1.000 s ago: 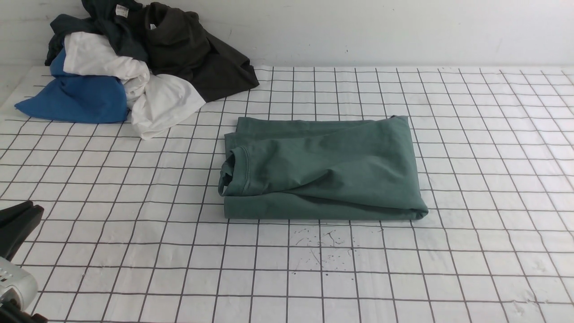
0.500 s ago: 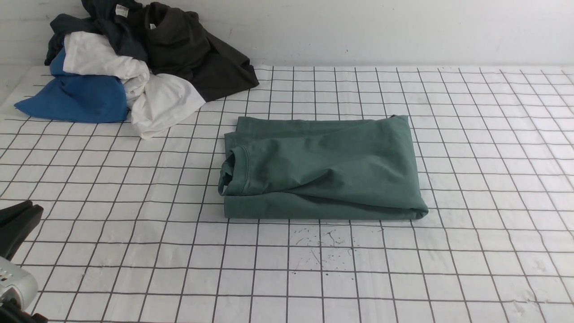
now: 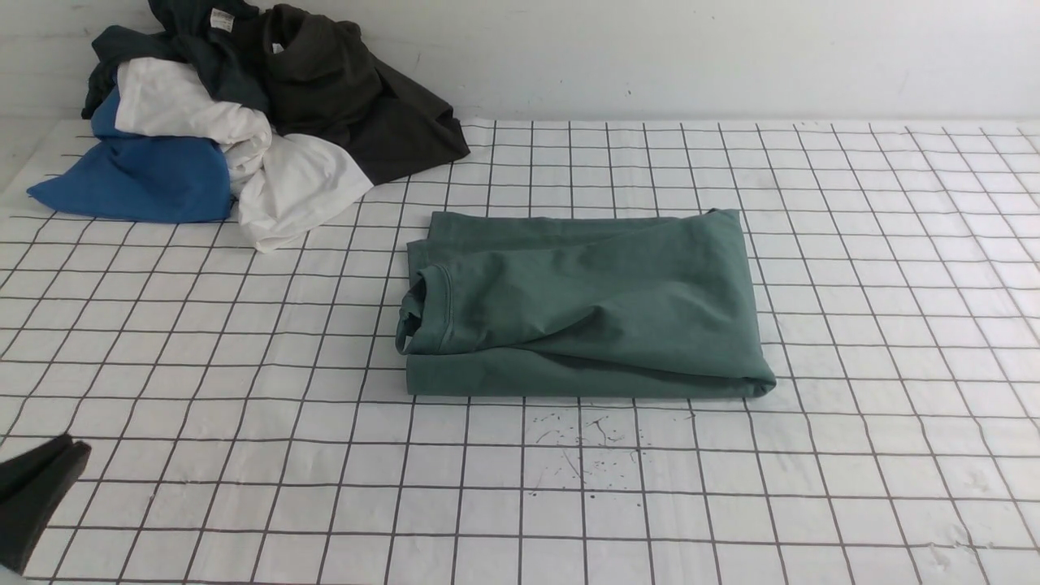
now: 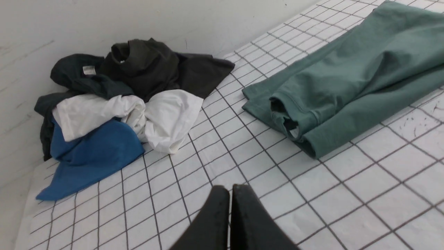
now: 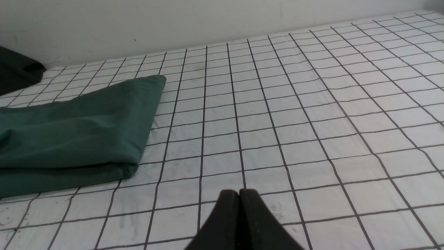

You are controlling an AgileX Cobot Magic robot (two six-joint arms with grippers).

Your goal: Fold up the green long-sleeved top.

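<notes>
The green long-sleeved top lies folded into a thick rectangle in the middle of the gridded table, its ribbed neck at the left end. It also shows in the left wrist view and the right wrist view. My left gripper is shut and empty at the front left corner, far from the top; its tips show in its own view. My right gripper is shut and empty over bare table to the right of the top; it is out of the front view.
A heap of clothes sits at the back left: a blue garment, a white one, a dark teal-black one with a white neck tag and a dark olive-black one. A white wall runs behind the table.
My left gripper has dropped lower and back toward the front left corner of the front view. The folded top has not moved.
</notes>
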